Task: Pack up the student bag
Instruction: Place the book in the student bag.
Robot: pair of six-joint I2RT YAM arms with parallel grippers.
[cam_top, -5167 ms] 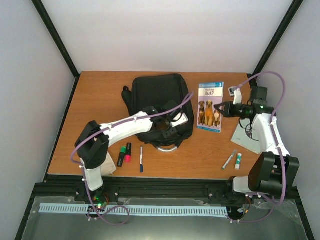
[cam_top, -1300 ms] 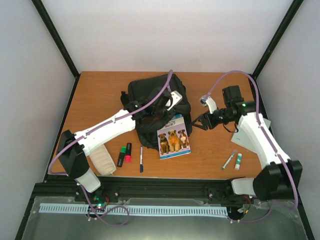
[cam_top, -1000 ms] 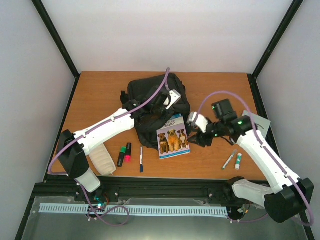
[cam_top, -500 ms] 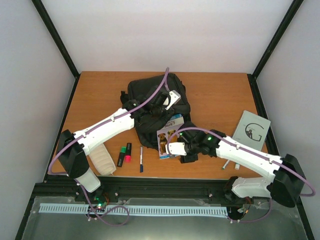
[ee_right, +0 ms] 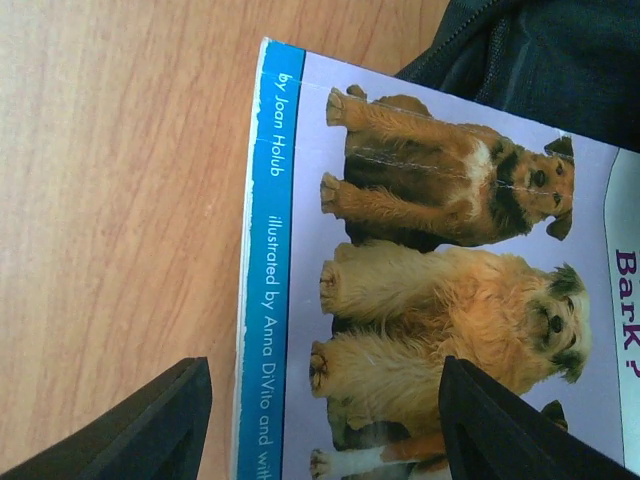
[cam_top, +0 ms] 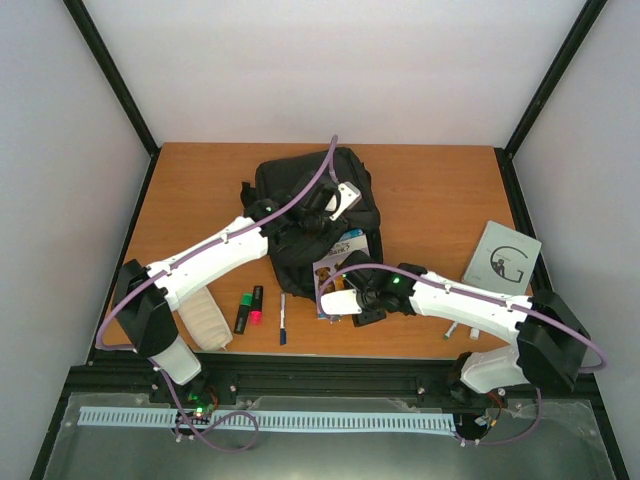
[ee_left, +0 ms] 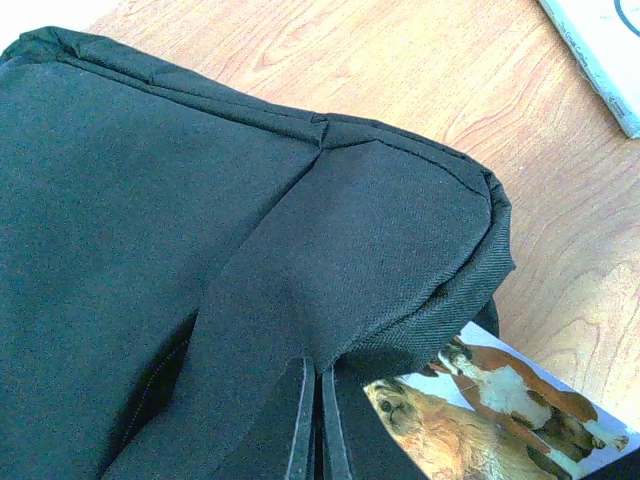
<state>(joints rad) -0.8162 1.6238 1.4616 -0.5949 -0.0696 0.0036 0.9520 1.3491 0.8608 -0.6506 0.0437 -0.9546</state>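
The student bag (cam_top: pixel 300 195), a large black backpack, lies at the table's middle back. My left gripper (cam_top: pixel 318 218) is shut on a fold of its fabric (ee_left: pixel 330 300) and holds the flap up; the fingers (ee_left: pixel 300 420) meet on the cloth. A dog picture book (cam_top: pixel 340 262) lies with its far end under the raised flap (ee_left: pixel 500 410). My right gripper (cam_top: pixel 338 298) hovers over the book's near end (ee_right: pixel 420 280). It stands open (ee_right: pixel 325 430), one finger (ee_right: pixel 160 430) over bare wood by the blue spine, the other (ee_right: pixel 500 430) over the cover.
A grey notebook (cam_top: pixel 503 255) lies at the right. Green and pink highlighters (cam_top: pixel 250 305), a pen (cam_top: pixel 283 318) and a whitish ribbed pouch (cam_top: pixel 205 322) lie at the front left. A marker (cam_top: pixel 452 327) peeks out behind my right arm.
My right arm has swung from the book's right side to the book's near end, and its jaws have stayed open. The left gripper and the bag flap have kept still.
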